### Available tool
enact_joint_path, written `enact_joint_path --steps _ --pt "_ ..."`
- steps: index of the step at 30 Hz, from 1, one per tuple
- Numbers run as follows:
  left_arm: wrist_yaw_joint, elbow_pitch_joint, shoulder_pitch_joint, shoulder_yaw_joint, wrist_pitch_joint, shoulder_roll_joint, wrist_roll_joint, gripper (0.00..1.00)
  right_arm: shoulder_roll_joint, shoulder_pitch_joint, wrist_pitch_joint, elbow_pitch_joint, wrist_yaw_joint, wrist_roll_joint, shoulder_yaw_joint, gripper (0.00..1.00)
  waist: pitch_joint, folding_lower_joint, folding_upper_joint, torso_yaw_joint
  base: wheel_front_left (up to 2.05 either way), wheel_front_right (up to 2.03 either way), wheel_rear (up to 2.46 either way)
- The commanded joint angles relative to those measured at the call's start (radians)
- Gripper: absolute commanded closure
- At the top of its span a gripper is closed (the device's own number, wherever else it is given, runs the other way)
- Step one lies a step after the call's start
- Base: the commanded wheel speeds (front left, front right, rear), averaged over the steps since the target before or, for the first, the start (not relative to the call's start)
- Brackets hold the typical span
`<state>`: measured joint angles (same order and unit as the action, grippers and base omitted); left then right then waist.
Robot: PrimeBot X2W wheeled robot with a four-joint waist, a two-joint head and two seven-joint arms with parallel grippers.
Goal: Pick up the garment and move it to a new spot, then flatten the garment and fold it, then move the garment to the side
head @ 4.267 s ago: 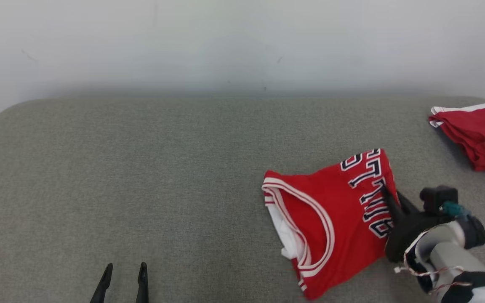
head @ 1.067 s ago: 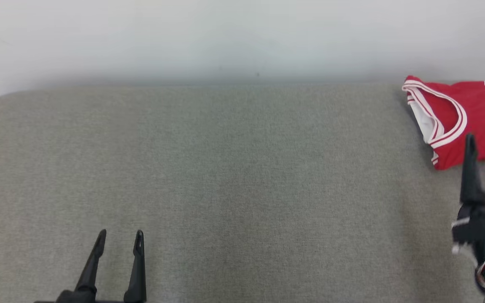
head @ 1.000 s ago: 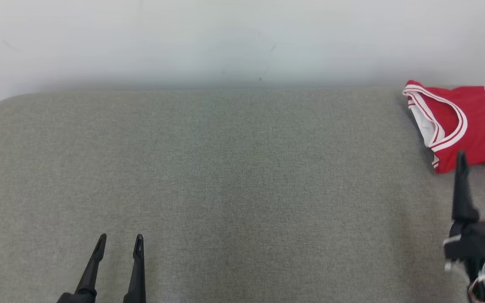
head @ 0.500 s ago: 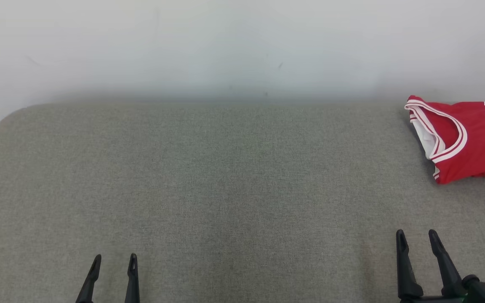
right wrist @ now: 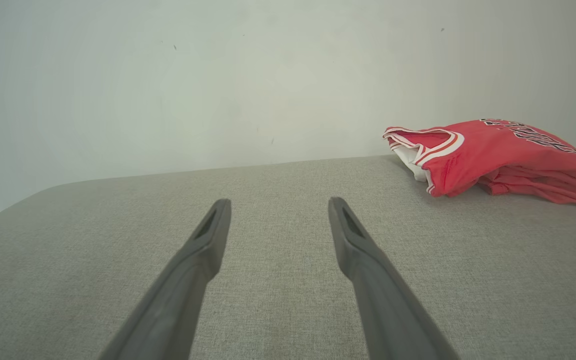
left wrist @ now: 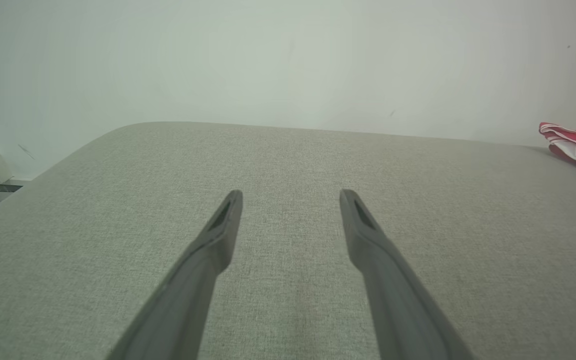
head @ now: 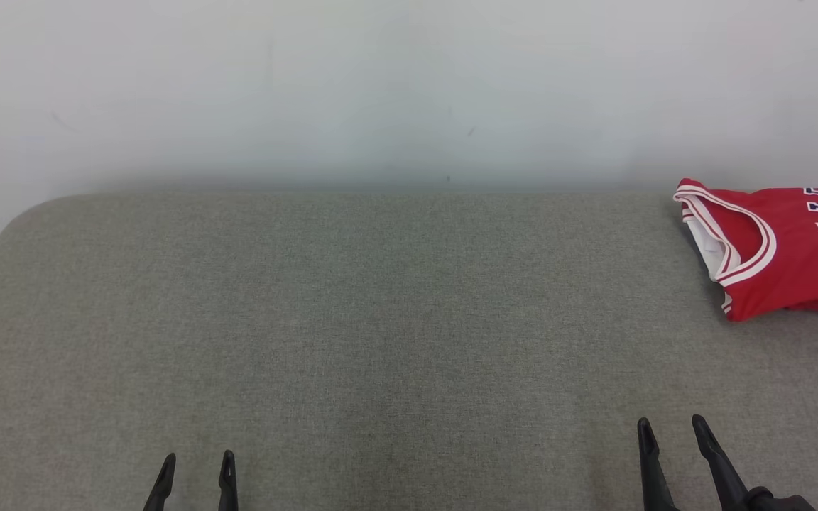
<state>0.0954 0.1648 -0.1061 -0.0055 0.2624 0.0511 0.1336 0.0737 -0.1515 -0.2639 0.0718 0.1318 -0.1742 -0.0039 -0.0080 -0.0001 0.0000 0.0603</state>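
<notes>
A: How do the grippers stand?

B: The left gripper (head: 198,458) is released. Its two long dark fingers (left wrist: 208,260) are spread apart and nothing is between them. They are smooth and matte, and each becomes narrow toward a pointed tip with a small slot-shaped hollow on the inner face. The right gripper (head: 670,422) is the same: released, spread, holding nothing.

A: What is under them?

B: The table (head: 380,319). It is covered with grey woven cloth of a fine, rough grain. It is flat, and its far left corner is rounded. The grippers are at the near edge, one at each side.

A: And the garment?

B: The garment (head: 785,262) lies at the far right corner of the table, close to the wall (head: 380,85) and well apart from both grippers. It is a red sleeveless jersey of thin smooth fabric, folded to a compact shape. One curved opening has white and red striped trim, and a white inner layer shows inside it. Dark letters with a white outline run across the upper side. In the right wrist view more red folds lie under it; I cannot tell if they are the same piece.

A: The wall?

B: Plain, pale and matte, with a few small dark marks.
</notes>
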Motion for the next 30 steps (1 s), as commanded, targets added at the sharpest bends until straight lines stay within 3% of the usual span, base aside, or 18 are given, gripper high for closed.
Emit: enact_joint_path --steps 1,18,19,23,30 --pt "-0.001 0.000 -0.014 -0.002 0.002 -0.001 0.011 0.00 -0.004 -0.007 -0.001 0.000 -0.003 0.003 0.004 0.00 -0.001 0.0001 0.0000 -0.003 0.00 0.00 0.00" --pt "0.008 0.003 -0.003 -0.005 0.002 -0.001 -0.003 0.00 -0.010 0.002 -0.001 0.013 -0.003 0.003 0.017 0.00 0.006 0.0001 0.0000 -0.011 0.00 0.00 0.00" --pt "0.003 0.003 -0.001 -0.004 0.000 0.000 0.003 1.00 -0.006 0.002 0.000 0.012 0.000 0.000 0.016 1.00 0.006 0.0001 0.0000 -0.012 0.00 0.00 0.00" --pt "0.002 0.027 -0.004 -0.007 -0.003 -0.001 0.016 1.00 -0.007 -0.004 0.002 0.034 0.000 -0.016 0.019 1.00 0.006 0.0001 0.0000 -0.012 0.00 0.00 0.00" --pt "0.005 0.012 -0.002 -0.001 -0.039 0.005 0.168 1.00 0.001 -0.006 0.024 0.018 0.000 -0.166 0.018 1.00 0.007 0.0001 0.0000 -0.015 0.00 0.00 0.00"
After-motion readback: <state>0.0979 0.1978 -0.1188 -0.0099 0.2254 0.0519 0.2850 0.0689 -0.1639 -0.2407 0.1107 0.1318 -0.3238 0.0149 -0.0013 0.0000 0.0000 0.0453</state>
